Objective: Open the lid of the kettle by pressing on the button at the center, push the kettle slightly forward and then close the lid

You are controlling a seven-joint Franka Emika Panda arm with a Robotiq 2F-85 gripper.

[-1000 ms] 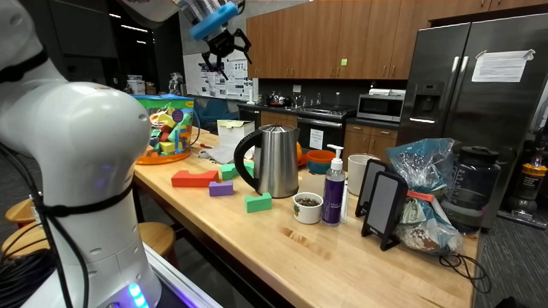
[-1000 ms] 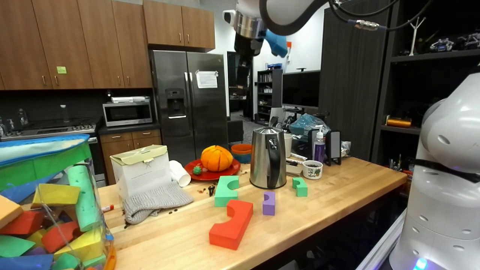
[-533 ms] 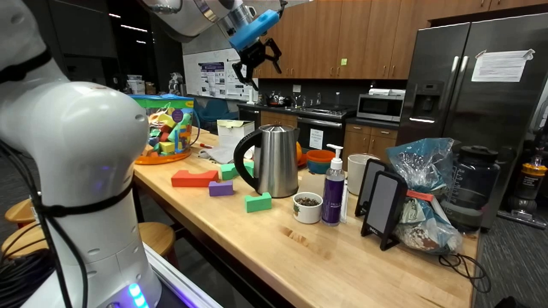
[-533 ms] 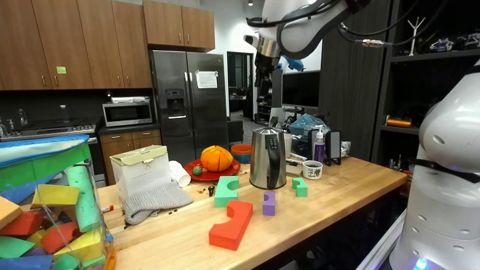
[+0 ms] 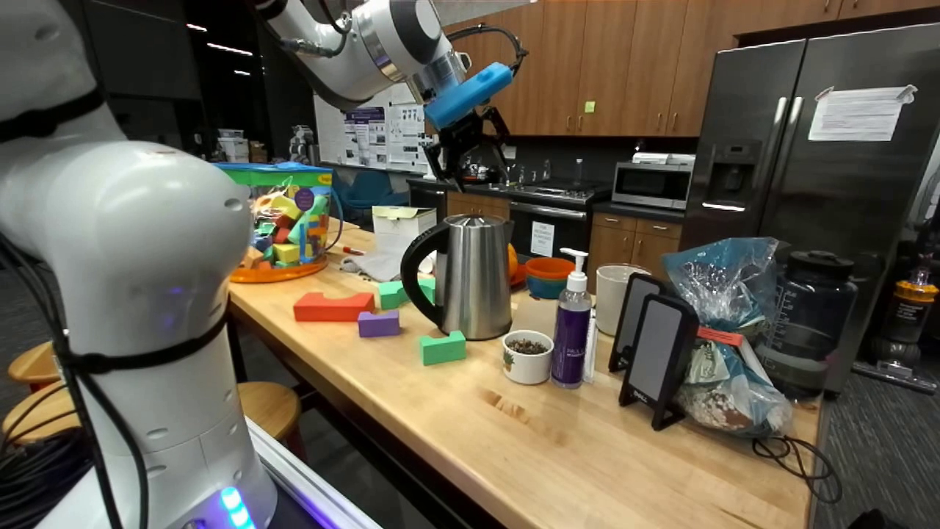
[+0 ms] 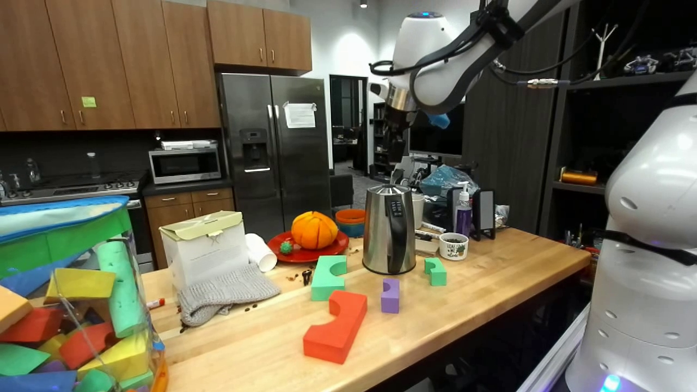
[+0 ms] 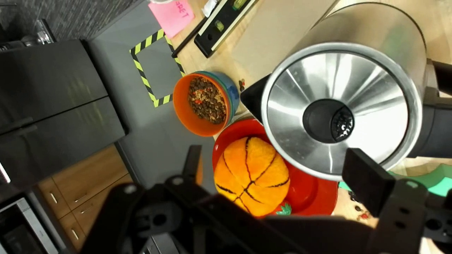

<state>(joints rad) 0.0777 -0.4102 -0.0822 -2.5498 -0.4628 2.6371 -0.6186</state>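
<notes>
Kettle, upright on the wooden table, has not moved over the last second; what has changed is the arm, which has come across and down, so that the gripper now hangs above the kettle, near but not touching. I take that as the approach to the first press, with none of the steps done yet: the lid lies flat within the rim. Left to right in the wrist view, the finger farther from the kettle is dark and blurred; next comes the red plate, half lost under its pumpkin and behind the kettle's top. Both fingers are spread wide and hold nothing. At the lid's centre sits a dark disc, probably the button, though glare on its glossy patch blurs where to press. The nearer finger covers a bit of the rim, and the handle is cut off.
</notes>
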